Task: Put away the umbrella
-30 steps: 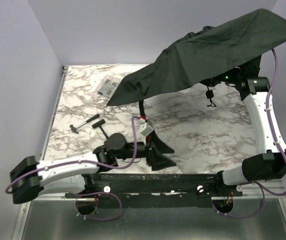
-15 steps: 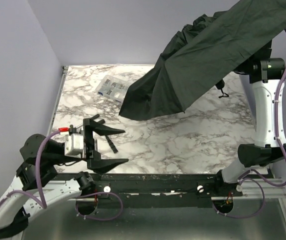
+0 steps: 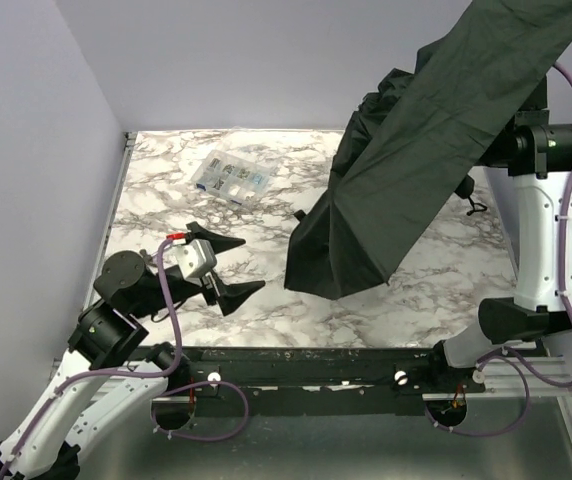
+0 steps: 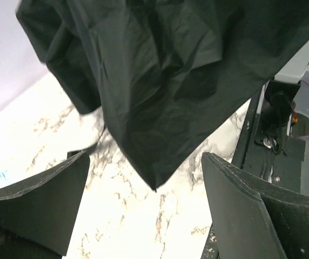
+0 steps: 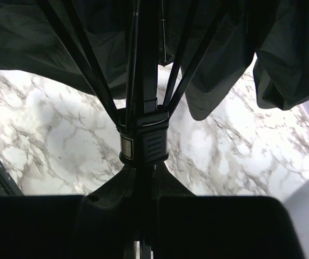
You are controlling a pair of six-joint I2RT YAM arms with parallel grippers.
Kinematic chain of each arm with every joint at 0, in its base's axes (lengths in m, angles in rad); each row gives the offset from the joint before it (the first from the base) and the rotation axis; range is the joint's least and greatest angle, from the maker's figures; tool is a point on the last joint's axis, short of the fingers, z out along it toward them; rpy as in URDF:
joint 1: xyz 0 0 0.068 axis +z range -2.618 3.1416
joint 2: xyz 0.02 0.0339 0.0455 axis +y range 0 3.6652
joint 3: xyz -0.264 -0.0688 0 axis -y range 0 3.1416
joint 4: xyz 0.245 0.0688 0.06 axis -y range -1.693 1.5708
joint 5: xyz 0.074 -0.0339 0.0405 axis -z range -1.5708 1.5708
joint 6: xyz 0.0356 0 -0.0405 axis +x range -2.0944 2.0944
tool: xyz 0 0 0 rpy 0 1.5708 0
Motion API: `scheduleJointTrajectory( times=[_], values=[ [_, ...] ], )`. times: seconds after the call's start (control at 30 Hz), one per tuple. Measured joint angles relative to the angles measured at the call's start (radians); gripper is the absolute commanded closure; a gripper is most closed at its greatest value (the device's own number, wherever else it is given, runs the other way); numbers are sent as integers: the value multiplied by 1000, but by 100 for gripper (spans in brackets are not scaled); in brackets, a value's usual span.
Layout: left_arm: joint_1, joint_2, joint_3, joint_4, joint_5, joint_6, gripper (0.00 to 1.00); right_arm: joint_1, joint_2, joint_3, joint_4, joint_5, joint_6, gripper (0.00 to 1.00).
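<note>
The umbrella [image 3: 406, 170] is open, its dark canopy tilted steeply, with the low edge hanging over the table's middle right. In the right wrist view my right gripper [image 5: 143, 183] is shut on the umbrella's thin black shaft just below the runner [image 5: 142, 140], with ribs fanning out above it. The canopy hides that gripper in the top view. The wrist loop [image 3: 472, 206] dangles near the right arm. My left gripper [image 3: 224, 266] is open and empty at the table's near left, apart from the canopy [image 4: 170, 70], whose corner hangs ahead between its fingers [image 4: 35, 205].
A clear plastic compartment box [image 3: 228, 178] lies at the back left of the marble table [image 3: 266, 160]. Purple walls stand on the left and at the back. The left arm's base [image 4: 282, 102] and the black front rail sit beside the left gripper.
The right arm lifted and tilted the umbrella, so the canopy swung right and steeper. The left arm pulled back to the left, rose, and its jaws opened wider.
</note>
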Motion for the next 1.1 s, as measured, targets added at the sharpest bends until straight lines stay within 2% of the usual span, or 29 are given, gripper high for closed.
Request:
scheduleJointTrajectory(
  times=[0.27, 0.5, 0.7, 0.83, 0.93, 1.1],
  values=[
    [5, -47, -117, 15, 0, 2, 13, 26, -129, -151, -13, 52, -83, 99],
    [5, -95, -150, 23, 0, 15, 13, 135, -120, -370, -14, 108, -102, 97],
    [5, -102, -220, 39, 0, 14, 13, 263, -77, -737, 134, 157, -100, 95],
    [5, -102, -250, 49, 0, 13, 13, 266, 29, -930, 283, 188, -97, 95],
    [5, -101, -269, 68, 0, 8, 13, 266, 54, -980, 346, 202, -101, 98],
    [5, -100, -309, 98, 0, -2, 13, 265, 50, -928, 359, 192, -127, 99]
  ],
)
